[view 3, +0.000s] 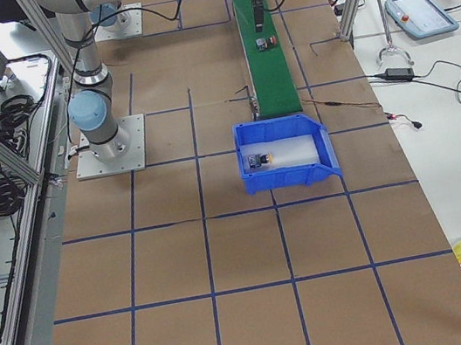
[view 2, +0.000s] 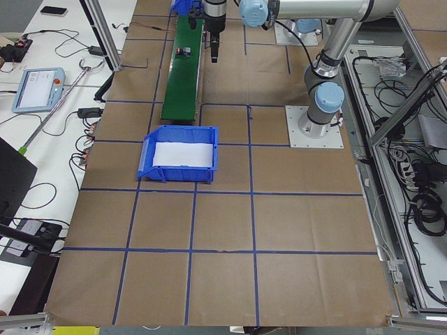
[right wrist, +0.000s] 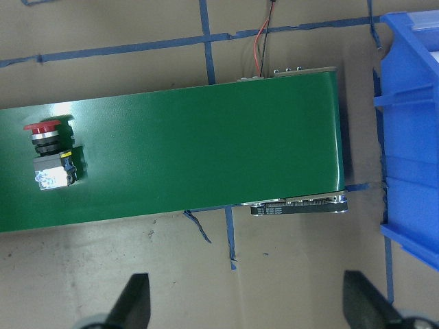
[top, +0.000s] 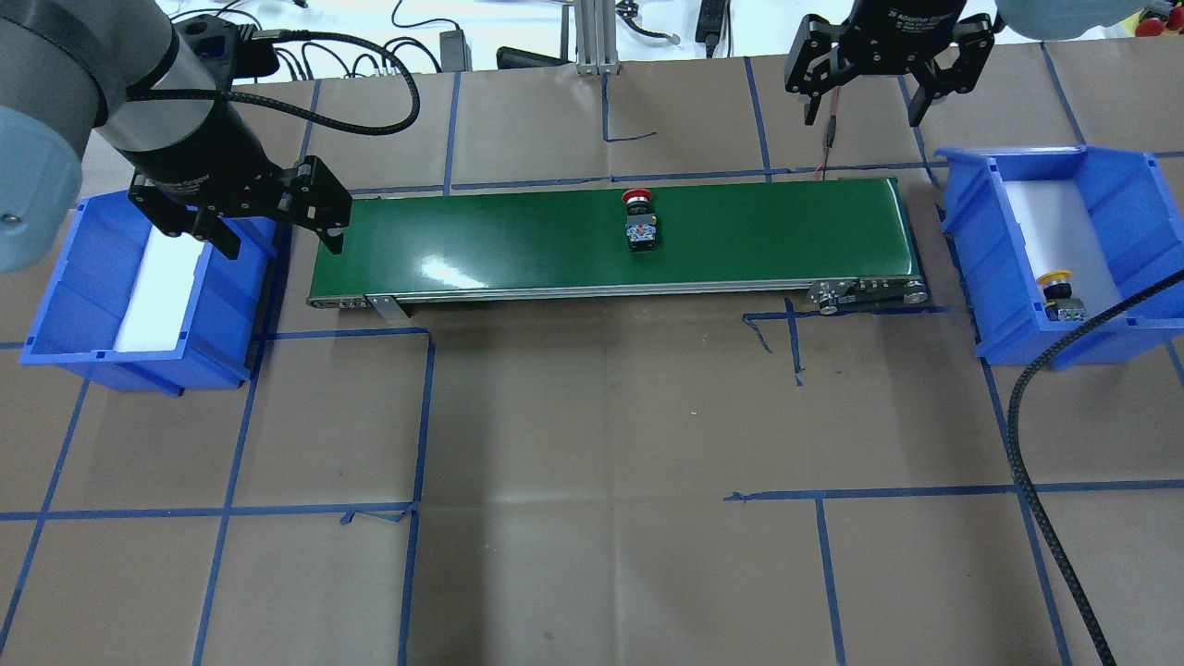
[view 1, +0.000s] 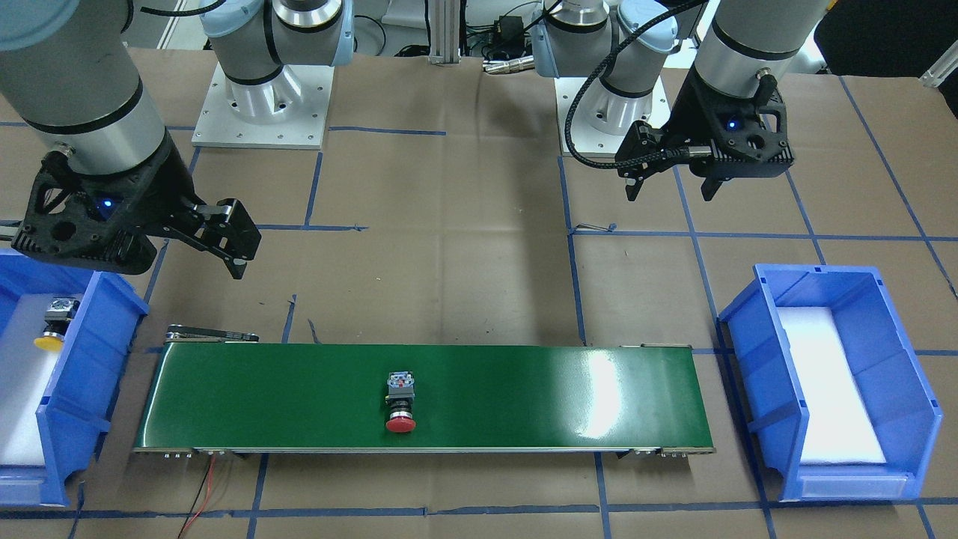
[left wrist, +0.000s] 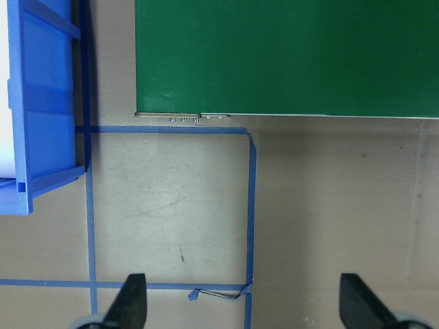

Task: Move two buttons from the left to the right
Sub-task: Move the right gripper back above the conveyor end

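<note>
Red button [top: 638,222] lies on the green belt [top: 518,240], between our two grippers. We see the yellow button [top: 1059,296] in the blue bin [top: 1110,185] near our right gripper [top: 862,111]. That one and our left gripper [top: 280,242] both hang with jaws spread wide, holding nothing.

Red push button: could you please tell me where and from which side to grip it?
Probably the square grey rear block, from straight above: the red push button lies on its side across the green belt, and its cap is rounded.
</note>
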Controlling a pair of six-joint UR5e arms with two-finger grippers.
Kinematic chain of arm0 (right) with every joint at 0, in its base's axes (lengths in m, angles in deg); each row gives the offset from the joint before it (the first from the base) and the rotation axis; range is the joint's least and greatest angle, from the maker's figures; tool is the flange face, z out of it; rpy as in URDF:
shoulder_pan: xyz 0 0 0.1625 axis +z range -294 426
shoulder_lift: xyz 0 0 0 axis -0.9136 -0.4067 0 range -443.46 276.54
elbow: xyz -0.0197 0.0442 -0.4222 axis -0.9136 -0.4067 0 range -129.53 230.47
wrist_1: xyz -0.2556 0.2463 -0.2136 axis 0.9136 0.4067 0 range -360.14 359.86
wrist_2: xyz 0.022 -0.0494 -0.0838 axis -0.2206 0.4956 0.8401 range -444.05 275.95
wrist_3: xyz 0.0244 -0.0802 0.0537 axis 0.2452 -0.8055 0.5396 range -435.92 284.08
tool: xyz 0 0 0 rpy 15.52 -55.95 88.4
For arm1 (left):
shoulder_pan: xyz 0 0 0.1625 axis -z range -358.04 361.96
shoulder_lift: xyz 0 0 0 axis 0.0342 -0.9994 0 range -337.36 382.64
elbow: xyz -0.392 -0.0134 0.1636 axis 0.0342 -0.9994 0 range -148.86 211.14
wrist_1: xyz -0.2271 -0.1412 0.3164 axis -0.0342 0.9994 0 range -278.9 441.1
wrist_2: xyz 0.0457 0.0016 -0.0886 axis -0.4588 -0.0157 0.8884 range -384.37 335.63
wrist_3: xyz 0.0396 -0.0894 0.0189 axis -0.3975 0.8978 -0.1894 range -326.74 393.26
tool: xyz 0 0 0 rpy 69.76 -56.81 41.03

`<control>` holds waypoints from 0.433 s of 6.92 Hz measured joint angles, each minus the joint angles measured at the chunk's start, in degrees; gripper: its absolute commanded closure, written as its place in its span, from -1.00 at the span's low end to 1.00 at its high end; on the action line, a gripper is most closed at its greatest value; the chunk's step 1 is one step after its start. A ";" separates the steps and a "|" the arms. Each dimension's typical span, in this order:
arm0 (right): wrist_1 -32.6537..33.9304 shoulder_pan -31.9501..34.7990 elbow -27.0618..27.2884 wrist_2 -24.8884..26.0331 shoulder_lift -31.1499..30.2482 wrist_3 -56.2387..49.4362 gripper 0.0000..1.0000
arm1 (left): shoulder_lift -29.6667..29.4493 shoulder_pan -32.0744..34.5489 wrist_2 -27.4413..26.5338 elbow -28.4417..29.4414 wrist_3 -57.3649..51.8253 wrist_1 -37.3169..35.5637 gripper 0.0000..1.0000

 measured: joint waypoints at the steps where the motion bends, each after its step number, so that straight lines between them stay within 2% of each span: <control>1: 0.05 0.00 0.13 0.02 0.22 0.00 -0.99 | 0.00 0.00 0.00 -0.01 0.00 0.00 -1.00; 3: 0.11 0.00 0.40 0.00 0.39 0.00 -0.99 | 0.00 0.00 0.00 -0.07 0.00 0.00 -1.00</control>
